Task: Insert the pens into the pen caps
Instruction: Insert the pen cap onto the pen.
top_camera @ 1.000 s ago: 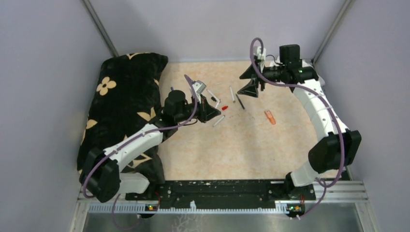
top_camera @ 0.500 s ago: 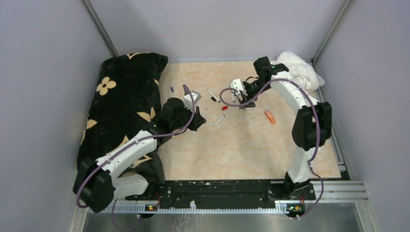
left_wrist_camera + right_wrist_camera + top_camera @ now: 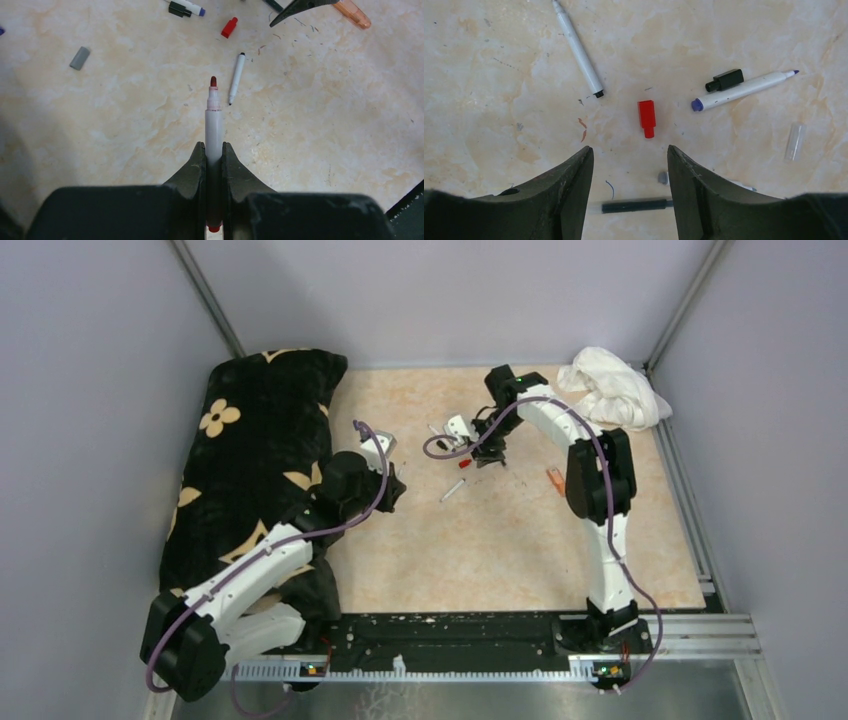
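My left gripper is shut on a grey-white pen whose bare red tip points away over the table. In the top view this gripper sits left of the scattered pens. My right gripper is open and hangs just above the table, with the red cap lying just beyond its fingertips. Nothing sits between its jaws; a thin black pen lies on the table beneath them. Around it lie a white pen, a black cap, a purple-tipped pen, a clear cap and a grey cap.
A black flowered cushion fills the table's left side, right beside the left arm. A crumpled white cloth lies at the back right. The orange highlighter rests right of the right gripper. Another white pen lies between the two grippers.
The right arm has swung from the back right down and leftward over the red cap. The left gripper, still holding its pen, has drawn back to the left.
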`<move>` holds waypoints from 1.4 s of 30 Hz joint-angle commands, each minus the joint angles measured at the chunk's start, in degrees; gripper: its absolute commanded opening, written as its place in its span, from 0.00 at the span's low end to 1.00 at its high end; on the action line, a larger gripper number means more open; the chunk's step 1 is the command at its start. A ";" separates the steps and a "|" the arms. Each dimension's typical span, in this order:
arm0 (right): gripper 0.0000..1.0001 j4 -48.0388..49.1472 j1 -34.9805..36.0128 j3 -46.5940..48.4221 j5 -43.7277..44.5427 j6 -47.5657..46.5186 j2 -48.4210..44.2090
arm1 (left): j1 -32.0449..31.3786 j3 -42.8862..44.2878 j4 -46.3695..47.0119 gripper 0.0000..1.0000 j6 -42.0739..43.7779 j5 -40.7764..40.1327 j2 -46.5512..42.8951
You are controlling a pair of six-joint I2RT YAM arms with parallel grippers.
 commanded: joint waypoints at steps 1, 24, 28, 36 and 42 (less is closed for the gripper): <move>0.53 0.52 1.86 3.21 2.71 0.04 2.34 | 0.82 -2.13 0.66 0.00 -0.90 -4.08 -2.06; 0.38 0.59 5.33 11.56 7.76 3.98 12.58 | 6.25 -2.66 4.29 0.00 0.25 3.05 1.82; 0.38 0.00 5.74 11.65 7.88 4.21 13.06 | 7.07 -2.68 4.53 0.00 0.52 4.15 2.27; 0.31 -2.38 6.25 11.28 9.39 4.09 13.88 | 9.06 -3.19 5.20 0.00 1.21 6.65 2.27; 0.24 -2.25 6.33 10.68 10.92 5.38 13.99 | 10.23 -3.38 5.22 0.00 1.52 8.21 2.26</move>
